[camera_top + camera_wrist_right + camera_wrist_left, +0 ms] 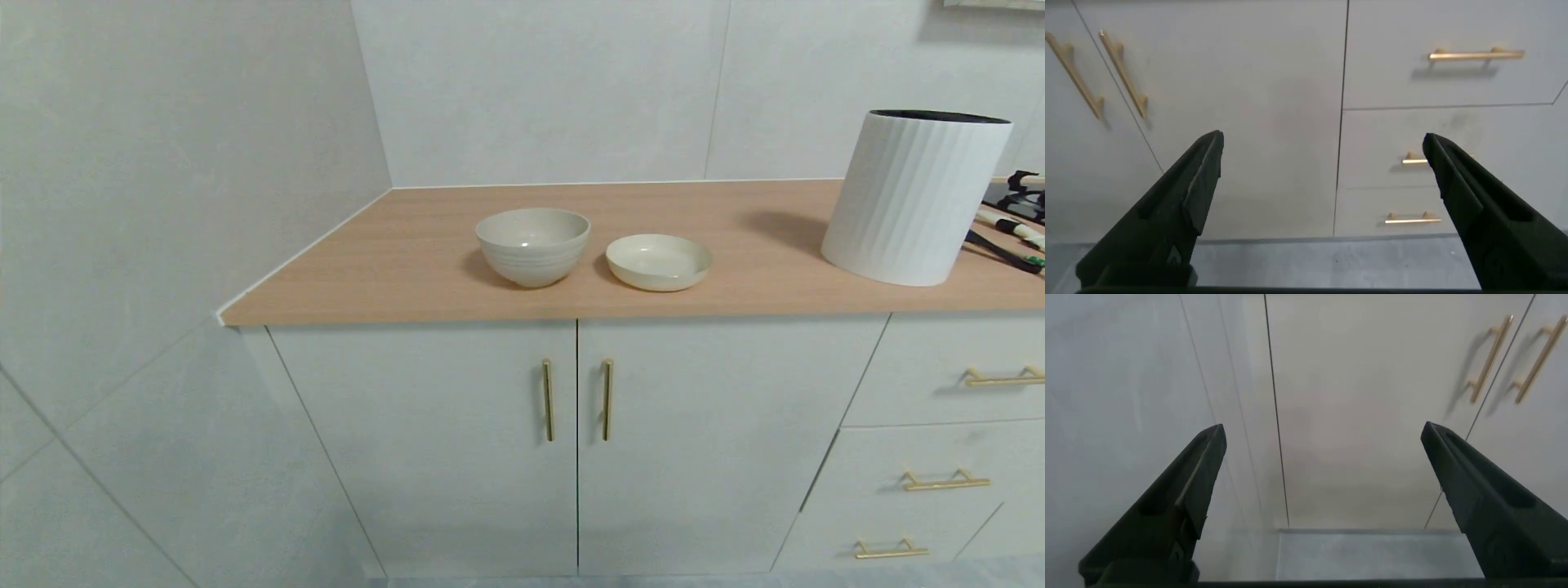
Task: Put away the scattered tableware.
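A deep cream bowl point(533, 244) stands on the wooden countertop point(408, 253), with a shallow cream dish point(660, 260) just to its right. Below them are two closed cabinet doors with gold handles point(548, 400) point(606, 399). My left gripper point(1323, 441) is open, held low in front of the left cabinet door point(1372, 416), nothing between its fingers. My right gripper point(1323, 151) is open too, facing the cabinet front where the right door meets the drawers point(1454, 82), and holds nothing.
A tall white ribbed container point(914, 196) stands at the counter's right, with dark utensils point(1012, 237) behind it. Three drawers with gold handles point(1004, 377) are at lower right. A tiled wall point(163, 204) closes off the left side.
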